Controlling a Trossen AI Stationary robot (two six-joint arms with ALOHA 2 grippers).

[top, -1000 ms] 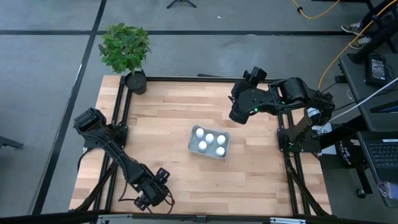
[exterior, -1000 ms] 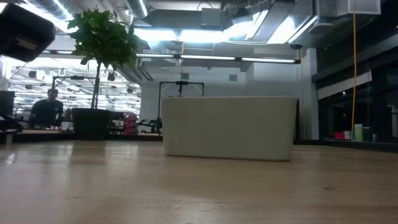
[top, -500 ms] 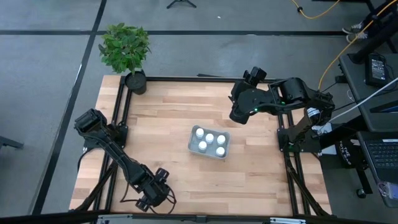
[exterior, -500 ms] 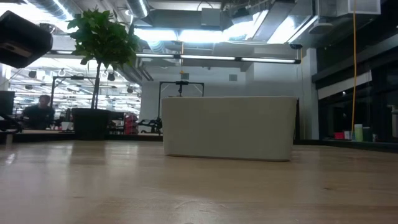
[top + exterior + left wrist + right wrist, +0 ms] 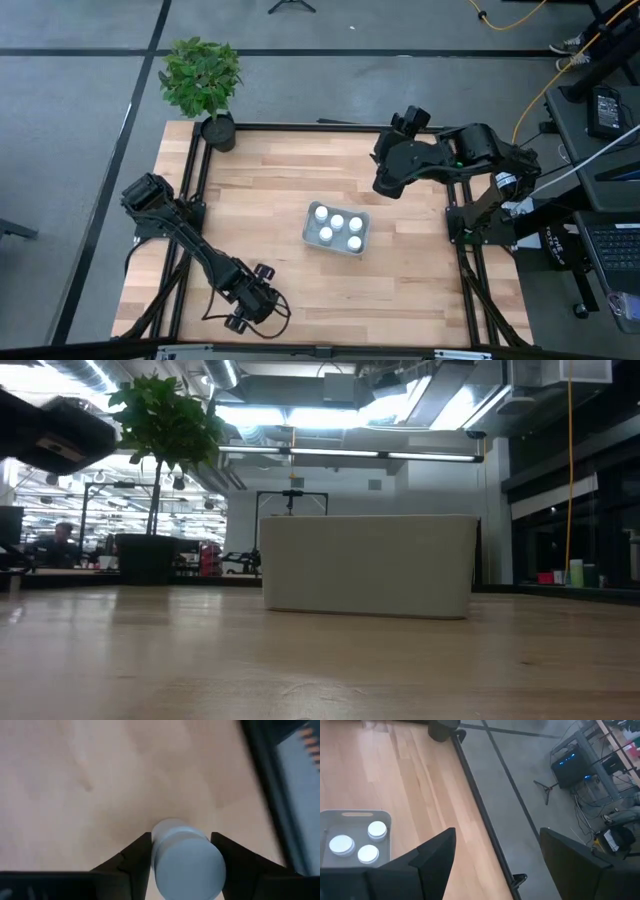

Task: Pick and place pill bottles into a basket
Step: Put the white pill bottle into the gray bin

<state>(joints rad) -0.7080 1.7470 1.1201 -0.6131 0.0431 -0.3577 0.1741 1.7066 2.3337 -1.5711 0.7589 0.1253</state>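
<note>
The pale basket [image 5: 337, 229] sits on the wooden table's middle, holding several white pill bottles [image 5: 336, 222]; in the low view its side wall [image 5: 370, 565] faces me. Near the front left, my left gripper [image 5: 252, 300] points down and is shut on another white pill bottle [image 5: 186, 857], which the gripper hides in the high view. Over the table's far right hangs my right gripper [image 5: 385, 180], open with nothing between its fingers [image 5: 495, 865]. Its wrist view shows the basket [image 5: 350, 815] with three bottles. My left gripper pinches the pill bottle between its two fingers [image 5: 132, 860], one on each side of the bottle's upper part by the cap [image 5: 159, 854]. The fingers come from above, pointing down along the bottle. The bottle stands upright, cap toward the wrist; whether its base touches the table, I cannot tell.
A potted plant [image 5: 203, 80] stands at the table's far left corner. Black frame rails [image 5: 195, 190] run along the left and right edges, with grey floor beyond [image 5: 490, 810]. A person [image 5: 62, 540] sits far back in the room.
My left gripper has barely moved, staying near the front.
</note>
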